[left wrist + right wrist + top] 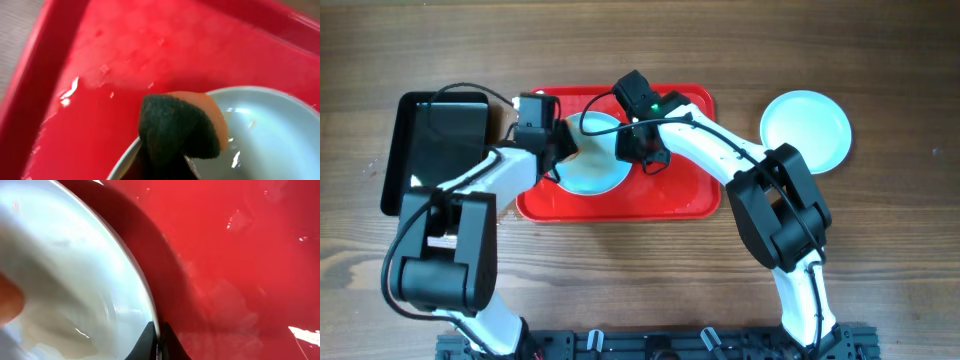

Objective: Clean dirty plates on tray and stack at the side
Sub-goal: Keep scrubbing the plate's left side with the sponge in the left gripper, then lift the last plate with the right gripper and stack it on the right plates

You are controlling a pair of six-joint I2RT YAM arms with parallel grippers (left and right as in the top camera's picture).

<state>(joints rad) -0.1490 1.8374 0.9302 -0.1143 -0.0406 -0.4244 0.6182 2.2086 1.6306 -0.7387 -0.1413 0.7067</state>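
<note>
One plate (592,170) gripped and sponged on the red tray (620,205).
Overhead, we see the left fingers (563,150) and right fingers (634,150) flanking it; a second plate (806,130) lies on the surface (890,250) beyond the right fingers. Left wrist: fingers clamped on a sponge (182,125) touching the plate's rim. Right wrist: fingers clamped on that rim.

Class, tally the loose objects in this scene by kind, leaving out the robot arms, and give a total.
Red tray: 1
Black bin: 1
Plates in view: 2 (plate on the tray, plate at the side)
Sponge: 1
Total: 5
</note>
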